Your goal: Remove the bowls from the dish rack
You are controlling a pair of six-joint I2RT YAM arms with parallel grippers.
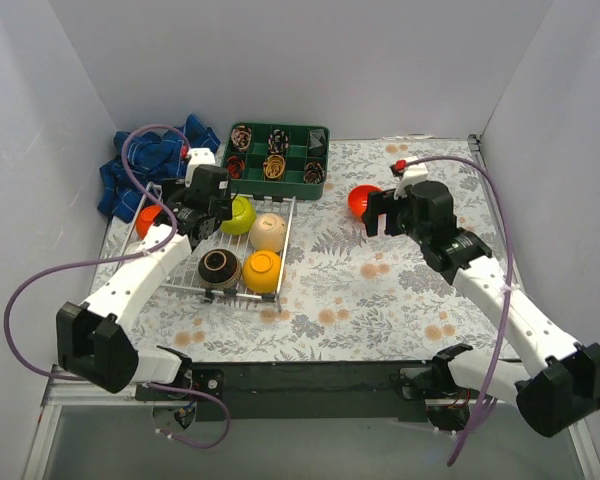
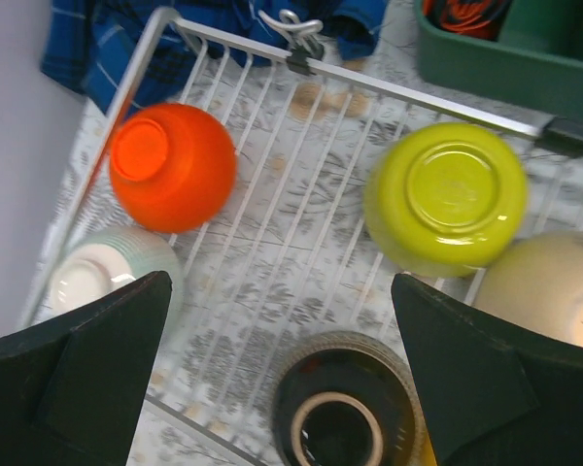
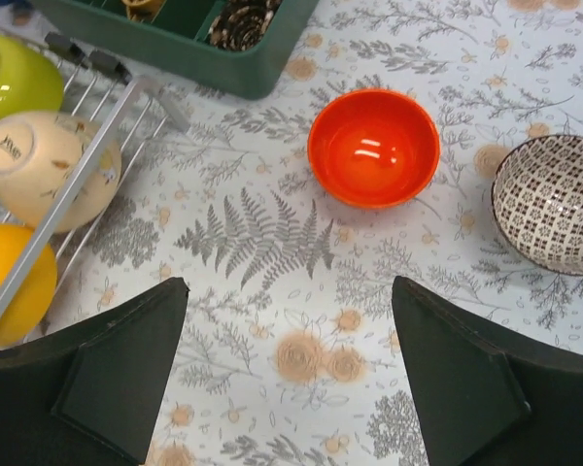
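Note:
The white wire dish rack [image 1: 230, 297] sits left of centre. It holds upside-down bowls: orange-red [image 2: 173, 165], lime green [image 2: 445, 196], beige [image 2: 549, 286], dark brown [image 2: 345, 408], pale teal-white [image 2: 97, 267] and yellow-orange [image 1: 261, 270]. My left gripper [image 2: 282, 291] is open and empty, hovering over the rack's middle between the orange-red and lime green bowls. A red bowl [image 3: 373, 148] stands upright on the table right of the rack. My right gripper [image 3: 290, 286] is open and empty above the tablecloth, just short of the red bowl.
A brown-and-white patterned bowl [image 3: 549, 202] stands right of the red bowl. A green compartment tray [image 1: 280, 150] sits behind the rack, and a blue cloth [image 1: 145, 160] lies at the back left. White walls close in the table.

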